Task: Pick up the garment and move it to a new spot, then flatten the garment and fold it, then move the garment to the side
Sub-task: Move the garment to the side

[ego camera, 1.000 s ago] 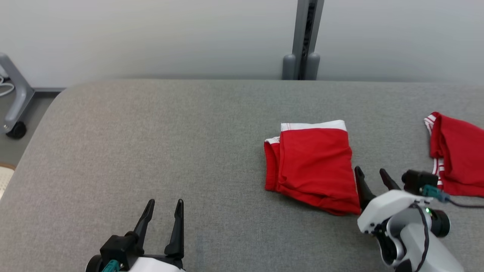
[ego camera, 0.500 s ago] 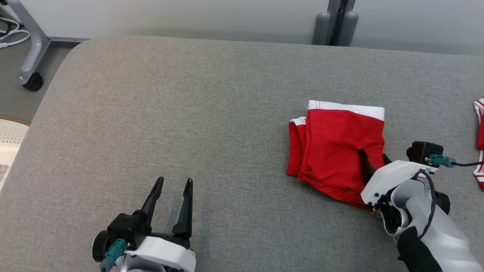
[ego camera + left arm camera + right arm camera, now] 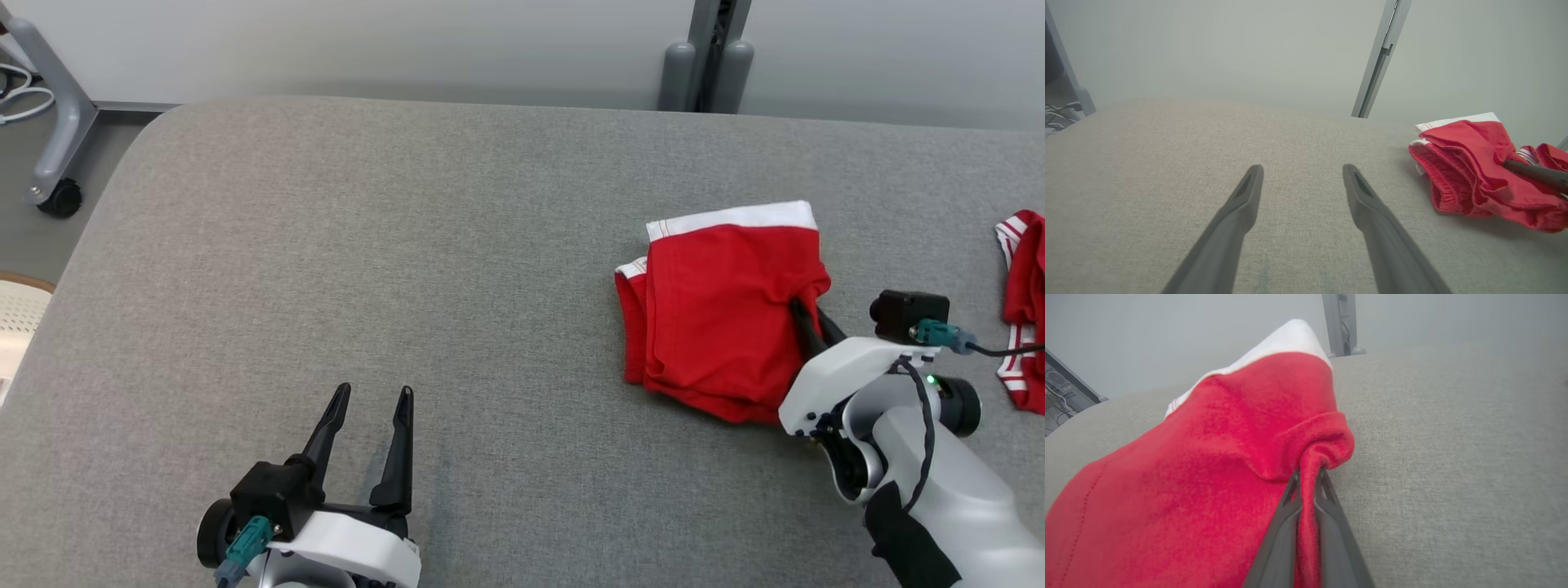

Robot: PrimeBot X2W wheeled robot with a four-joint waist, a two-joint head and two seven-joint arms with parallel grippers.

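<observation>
rightward, toward the other red garment (garment (image 3: 718, 310) edge, right claw (image 3: 808, 314))

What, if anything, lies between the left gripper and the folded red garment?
Nothing visible does: bare grey surface lies between the left gripper and the garment. The right gripper has its jaws shut on the garment's right edge.

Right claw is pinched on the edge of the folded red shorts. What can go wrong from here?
1. The right claw holds only a small bunch at one edge of the red shorts; lifting may pull the folded layers apart.
2. So thin a pinch may slip mid-move.
3. A second red garment lies close on the right; a move that way may land on it.
</observation>
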